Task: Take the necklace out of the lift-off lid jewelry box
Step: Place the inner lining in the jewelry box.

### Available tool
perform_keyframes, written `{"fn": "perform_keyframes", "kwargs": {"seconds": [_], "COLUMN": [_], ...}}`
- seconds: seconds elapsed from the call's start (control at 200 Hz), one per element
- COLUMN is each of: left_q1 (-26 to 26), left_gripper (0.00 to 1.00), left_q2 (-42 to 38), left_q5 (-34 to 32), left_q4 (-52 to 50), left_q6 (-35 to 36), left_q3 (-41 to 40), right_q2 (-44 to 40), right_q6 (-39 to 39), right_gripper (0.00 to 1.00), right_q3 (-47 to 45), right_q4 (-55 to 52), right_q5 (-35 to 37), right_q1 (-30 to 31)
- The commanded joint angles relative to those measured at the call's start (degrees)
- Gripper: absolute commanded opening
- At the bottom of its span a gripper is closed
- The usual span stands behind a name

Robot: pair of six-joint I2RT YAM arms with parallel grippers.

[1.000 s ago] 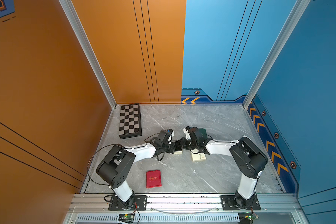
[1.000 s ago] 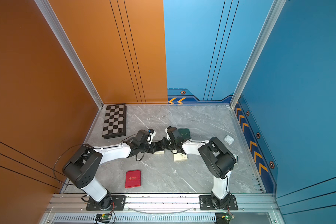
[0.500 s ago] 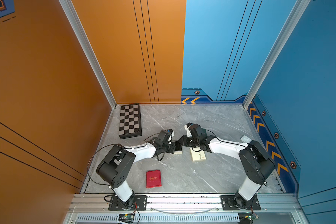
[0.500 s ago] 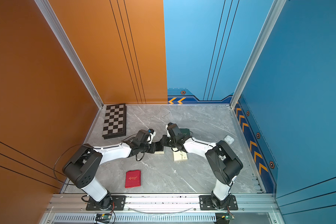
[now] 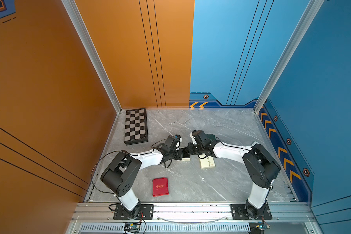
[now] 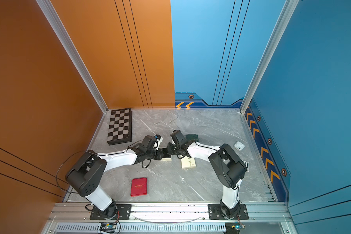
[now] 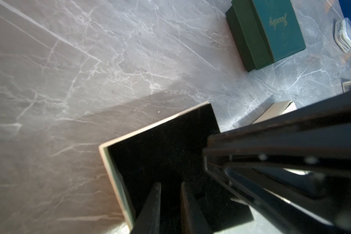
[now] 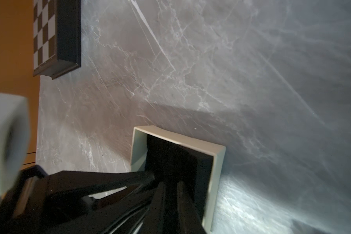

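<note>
The jewelry box (image 5: 187, 159) is seen open at the middle of both top views. Its cream lid (image 5: 207, 163) is laid flat on the worktop (image 5: 190, 182), just to the lower right of it. Both arms are gathered over the box: the left gripper (image 5: 183, 155) is extended from the left of the frame and the right gripper (image 5: 190, 151) from the right.

In the right wrist view the right gripper's fingers (image 8: 160, 204) are shown set down onto the black lining (image 8: 180, 162). They are nearly together, with only a dark sliver between them, and whether anything is pinched there cannot be told. In the left wrist view the left gripper's fingers (image 7: 152, 204) are seen at the lower edge of the frame over the same lining, narrowly parted. What is held between them, if anything, is lost in the dark.

The necklace itself cannot be made out. It is judged to lie in the box against the black lining, close under the right fingers, so its long axis cannot be read. The right arm is judged the nearer, its tips being planted mid-lining though the left tips are over the lining too. The coming move is therefore judged to turn on a straight lift upward, clear of the cream wall (image 8: 218, 162). A few bright specks (image 5: 177, 122) are seen on bare worktop toward the upper middle — too small to be named.
</note>
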Motion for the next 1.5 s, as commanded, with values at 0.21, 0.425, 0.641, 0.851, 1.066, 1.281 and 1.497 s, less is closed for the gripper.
{"fn": "perform_keyframes", "kwargs": {"seconds": [0.21,0.425,0.641,0.851,1.066,1.281,1.497], "left_q1": [-0.7,-1.1,-1.5,-1.5,0.2,2.3,3.4], "left_gripper": [0.21,0.2,0.2,0.2,0.22,0.25,0.28], "left_q2": [1.1,1.4,1.3,-0.5,-7.6,-13.3,-14.2], "left_q5": [-0.1,0.2,0.6,-0.1,-2.3,-4.1,-3.9], "left_q4": [-2.1,-2.1,-1.8,-0.7,-1.2,-2.5,-2.5], "left_q6": [-0.5,-1.0,-1.4,-1.7,-1.2,0.0,0.2], "left_q3": [1.3,1.3,1.0,-0.1,-2.2,-3.6,-4.2], "right_q2": [4.3,7.1,8.0,9.2,10.0,8.7,4.9], "right_q6": [-2.0,-3.7,-8.2,-14.3,-18.0,-22.1,-24.0], "right_gripper": [0.14,0.13,0.12,0.11,0.11,0.11,0.14], "right_q3": [3.6,5.5,6.7,9.6,11.2,11.5,11.6], "right_q4": [-6.1,-8.4,-11.2,-14.2,-15.6,-16.0,-16.2], "right_q5": [4.1,5.2,7.2,4.6,1.9,-0.9,-0.2], "right_q1": [1.9,2.0,0.9,-1.8,-2.4,-2.1,-1.9]}}
